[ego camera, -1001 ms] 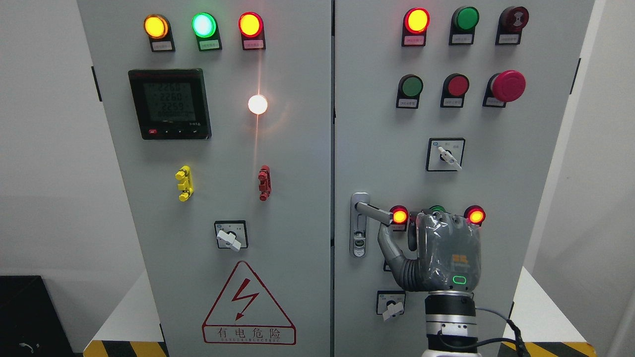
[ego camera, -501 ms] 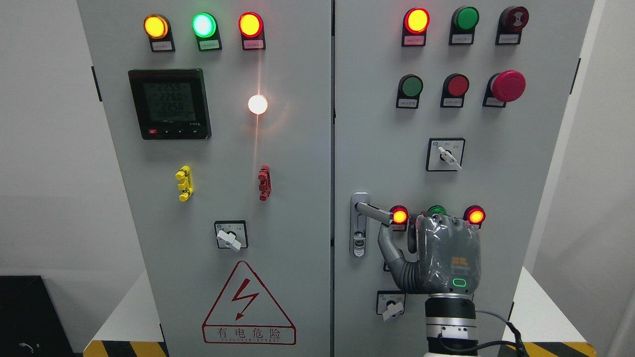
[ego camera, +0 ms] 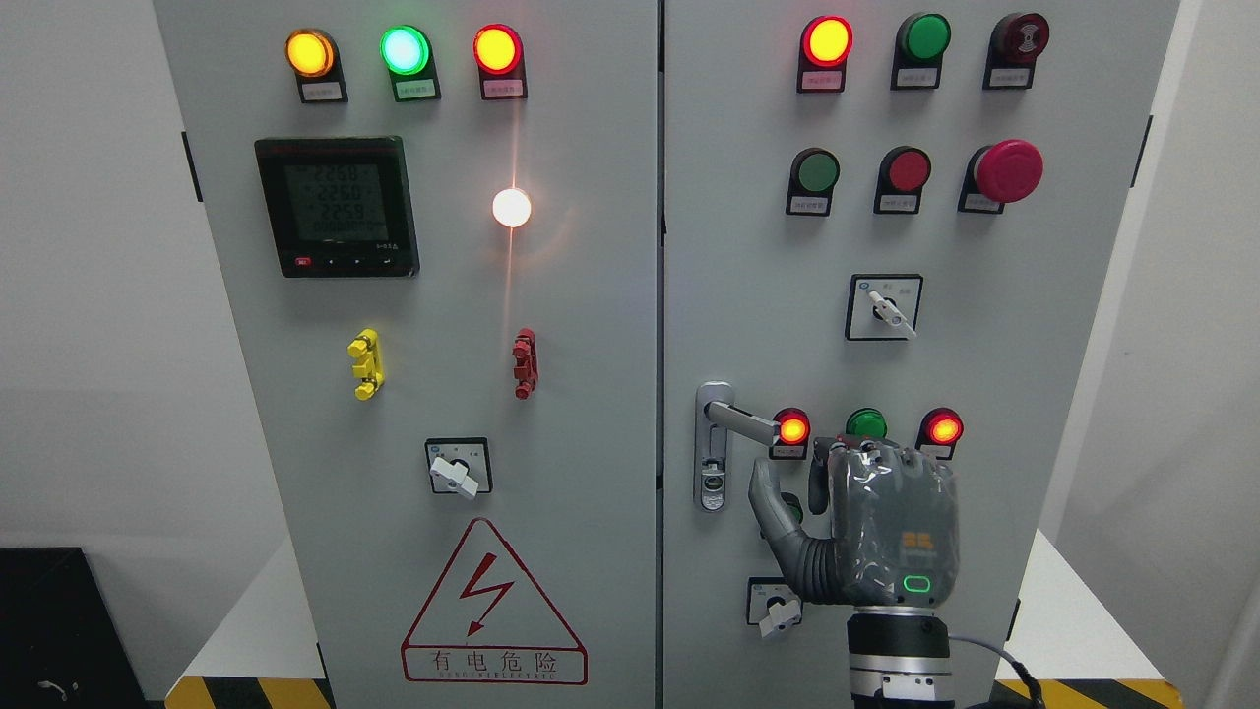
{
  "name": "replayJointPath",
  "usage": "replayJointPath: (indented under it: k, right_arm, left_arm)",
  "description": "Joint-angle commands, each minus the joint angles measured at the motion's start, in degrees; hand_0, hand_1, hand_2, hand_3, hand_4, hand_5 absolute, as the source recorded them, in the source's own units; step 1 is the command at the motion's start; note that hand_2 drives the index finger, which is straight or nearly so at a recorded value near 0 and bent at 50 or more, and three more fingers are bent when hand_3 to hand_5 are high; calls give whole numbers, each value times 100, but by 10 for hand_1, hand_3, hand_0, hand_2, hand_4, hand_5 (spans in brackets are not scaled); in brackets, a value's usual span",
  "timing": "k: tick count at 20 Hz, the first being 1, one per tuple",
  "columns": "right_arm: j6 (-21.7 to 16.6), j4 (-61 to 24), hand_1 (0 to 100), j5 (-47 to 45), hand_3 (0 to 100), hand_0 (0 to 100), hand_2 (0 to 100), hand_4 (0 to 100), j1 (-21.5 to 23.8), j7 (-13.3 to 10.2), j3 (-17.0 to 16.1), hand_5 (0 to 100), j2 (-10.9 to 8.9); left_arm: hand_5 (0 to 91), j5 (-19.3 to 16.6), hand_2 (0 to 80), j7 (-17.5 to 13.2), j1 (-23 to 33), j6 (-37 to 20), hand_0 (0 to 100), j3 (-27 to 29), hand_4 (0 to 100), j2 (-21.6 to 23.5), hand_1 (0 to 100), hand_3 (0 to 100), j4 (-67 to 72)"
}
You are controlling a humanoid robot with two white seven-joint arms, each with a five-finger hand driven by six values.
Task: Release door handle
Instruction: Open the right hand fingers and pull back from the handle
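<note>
Right robot hand (ego camera: 866, 522) sits just below door handle (ego camera: 743, 421), fingers curled closed, holding nothing, so the lever is freed.

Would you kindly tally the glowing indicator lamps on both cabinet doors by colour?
Red lamps: 4
Green lamp: 1
Amber lamp: 1
White lamp: 1
Total: 7

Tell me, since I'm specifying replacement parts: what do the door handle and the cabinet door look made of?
Door handle: probably metal with a satin silver finish, judging by its dull grey sheen. Cabinet door: apparently sheet metal painted matte light grey, flat and even. Right hand sits below the handle, apart from it.
</note>
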Motion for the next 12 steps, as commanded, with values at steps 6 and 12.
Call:
replayJointPath:
  k: [6,12]
  right_arm:
    - [-1049,-548,293,-456,711,460,550,684,533,-358,-644,696,-61]
    - [-1770,-548,281,-877,532,444,368,523,770,-534,-1058,592,-350]
  left_arm:
    - [0,0,0,-3,0,-6,120,0,0,0,556,0,0]
    - [0,0,0,-3,0,-6,120,0,0,0,556,0,0]
